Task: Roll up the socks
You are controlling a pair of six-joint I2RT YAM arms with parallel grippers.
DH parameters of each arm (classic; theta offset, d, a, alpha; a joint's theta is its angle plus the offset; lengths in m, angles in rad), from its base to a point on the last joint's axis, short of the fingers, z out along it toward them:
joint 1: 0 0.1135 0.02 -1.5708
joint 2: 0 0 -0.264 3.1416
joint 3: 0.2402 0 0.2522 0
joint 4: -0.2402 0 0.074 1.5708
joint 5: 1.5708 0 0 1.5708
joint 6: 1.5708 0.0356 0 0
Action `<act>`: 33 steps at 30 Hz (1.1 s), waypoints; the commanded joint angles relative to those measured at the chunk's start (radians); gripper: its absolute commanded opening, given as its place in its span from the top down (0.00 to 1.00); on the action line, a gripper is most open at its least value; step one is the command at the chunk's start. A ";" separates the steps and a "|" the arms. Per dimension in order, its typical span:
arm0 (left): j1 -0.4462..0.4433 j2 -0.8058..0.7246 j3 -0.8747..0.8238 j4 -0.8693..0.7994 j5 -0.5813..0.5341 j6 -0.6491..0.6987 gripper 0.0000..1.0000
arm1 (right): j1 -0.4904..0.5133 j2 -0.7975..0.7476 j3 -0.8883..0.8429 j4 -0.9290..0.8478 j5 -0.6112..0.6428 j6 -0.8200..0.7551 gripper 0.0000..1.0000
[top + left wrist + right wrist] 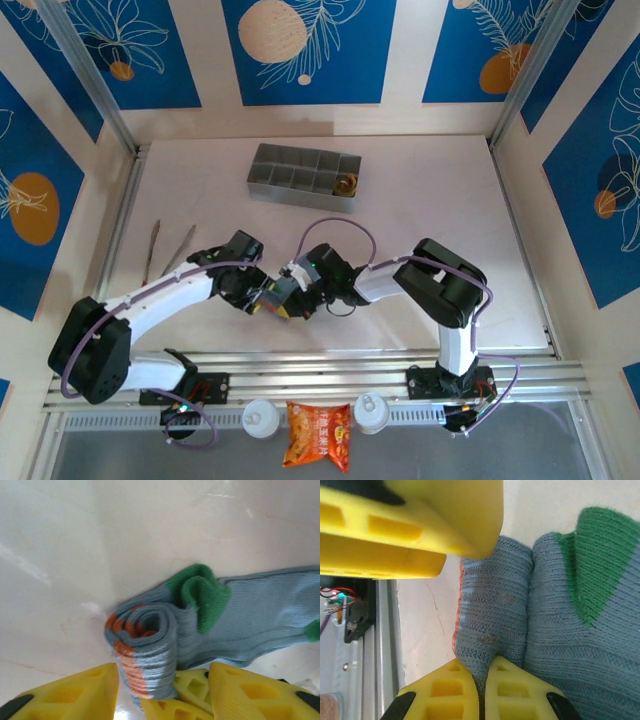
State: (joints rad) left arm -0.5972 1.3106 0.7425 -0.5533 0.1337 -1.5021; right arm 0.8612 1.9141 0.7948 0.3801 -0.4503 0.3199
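A grey-blue sock (260,615) lies on the white table, with green patches (202,597). Its orange-striped cuff end is wound into a roll (145,645). My left gripper (164,670) stands open astride that roll, one yellow finger (75,695) on each side. My right gripper (483,667) is shut, pinching the roll's fabric (492,615); its fingertips (197,692) sit inside the left gripper's gap. From above, the left gripper (268,298) and right gripper (300,290) meet at the table's near middle and cover the sock.
A grey compartment tray (290,165) stands at the back middle. Two thin sticks (165,250) lie at the left. Beyond the near aluminium rail (330,365) are an orange snack packet (318,435) and two white caps (261,417).
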 commanded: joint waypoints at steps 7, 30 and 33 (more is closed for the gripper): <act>-0.040 0.021 -0.077 0.083 -0.022 0.049 0.54 | -0.074 0.157 -0.097 -0.362 0.062 0.097 1.00; -0.116 0.328 -0.001 -0.168 0.021 -0.105 1.00 | -0.033 0.100 -0.008 -0.426 0.161 -0.044 0.94; -0.125 0.368 0.037 -0.277 0.029 -0.124 1.00 | 0.021 -0.043 -0.057 -0.339 0.227 -0.139 0.75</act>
State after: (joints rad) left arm -0.6910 1.5753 0.8284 -0.5846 0.1310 -1.5848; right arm 0.8330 1.8900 0.8326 0.2394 -0.5114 0.2985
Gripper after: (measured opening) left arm 0.092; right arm 0.208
